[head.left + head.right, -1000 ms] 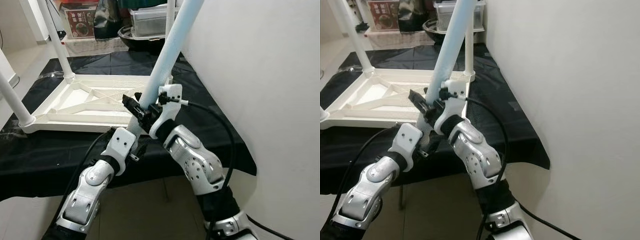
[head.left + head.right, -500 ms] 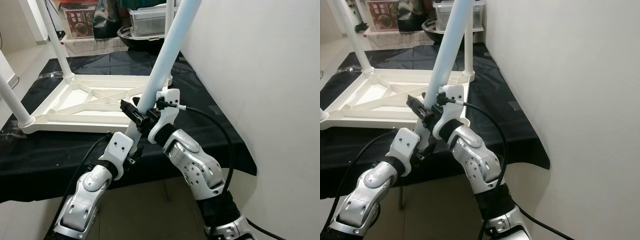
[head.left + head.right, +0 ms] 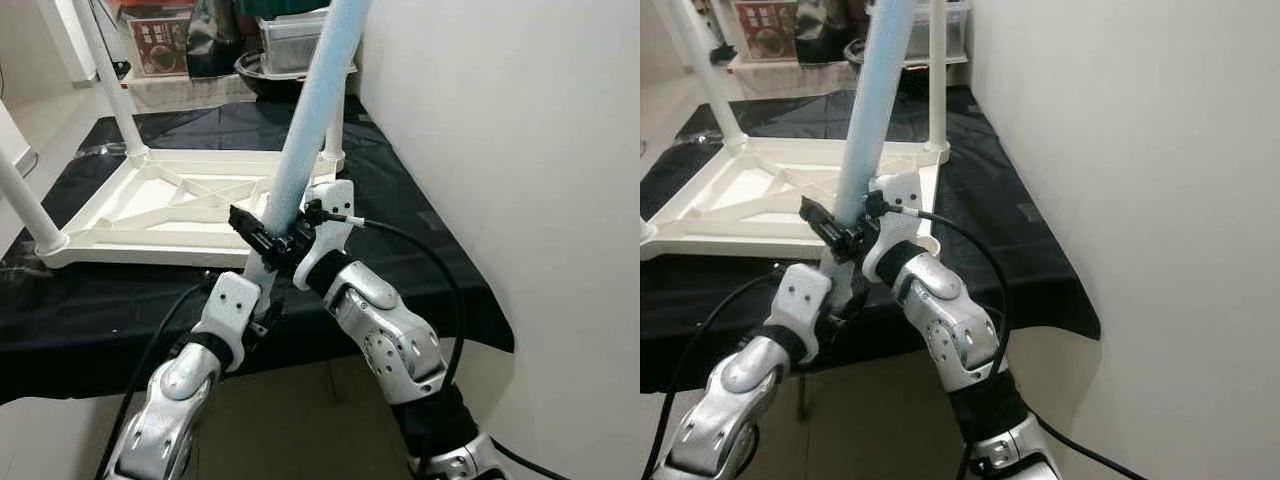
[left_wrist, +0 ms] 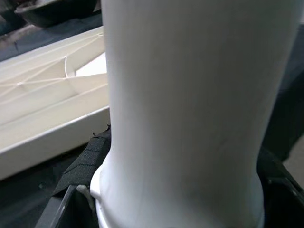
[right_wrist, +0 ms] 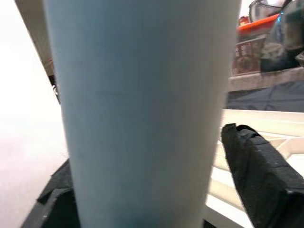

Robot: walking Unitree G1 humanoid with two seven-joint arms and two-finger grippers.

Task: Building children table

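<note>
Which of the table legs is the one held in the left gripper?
The white leg leaning at the near right corner, held in the left gripper with the right gripper open around it; the other white legs stand upright in the upturned tabletop.

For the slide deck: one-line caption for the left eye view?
The left gripper clamps, and the right gripper is open around, a white table leg tilted over the upturned tabletop.
</note>
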